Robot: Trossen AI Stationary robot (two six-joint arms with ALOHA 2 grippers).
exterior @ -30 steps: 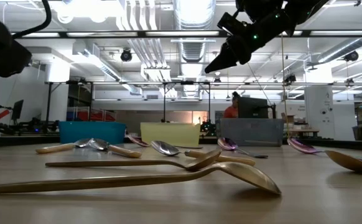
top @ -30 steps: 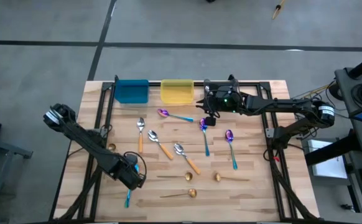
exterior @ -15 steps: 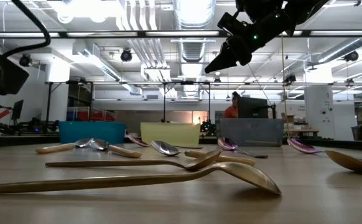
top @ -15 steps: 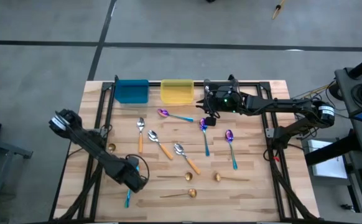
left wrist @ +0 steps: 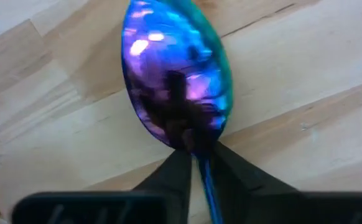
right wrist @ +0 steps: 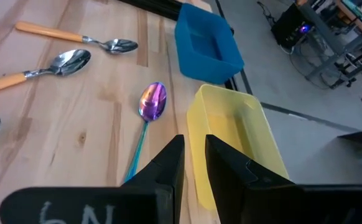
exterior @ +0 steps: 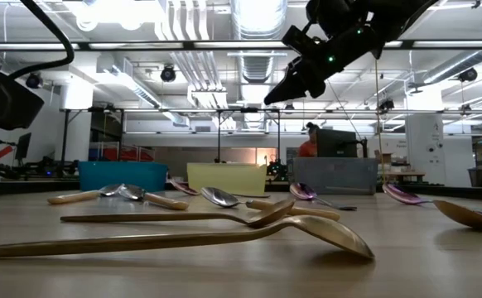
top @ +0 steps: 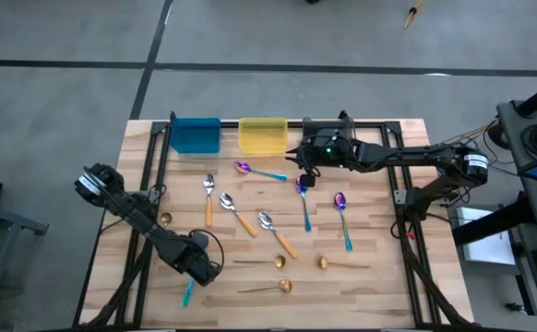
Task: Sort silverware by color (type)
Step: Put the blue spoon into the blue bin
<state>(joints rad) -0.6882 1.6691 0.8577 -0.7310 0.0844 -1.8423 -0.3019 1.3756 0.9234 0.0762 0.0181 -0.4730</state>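
My left jaws (left wrist: 196, 163) are pinching the neck of an iridescent purple-blue spoon with a teal handle (left wrist: 176, 81), right where the bowl narrows, so the bowl lies flat on the pale wooden desk (top: 379, 277) in front of me. That spot is at the desk's near left corner, well apart from the blue plastic bin (top: 195, 136) at the far edge; the teal handle pokes out beside my wrist in the high view. Gripping at the neck should, I judge, keep the spoon from swinging when I lift.

My right jaws (right wrist: 193, 155) hover above the desk just beside the yellow plastic bin (right wrist: 231, 146), which stands next to the blue bin, nearly together with nothing between them.

The other spoons lie spread between the bins and me. I can read what looks like "6N" on my right gripper.
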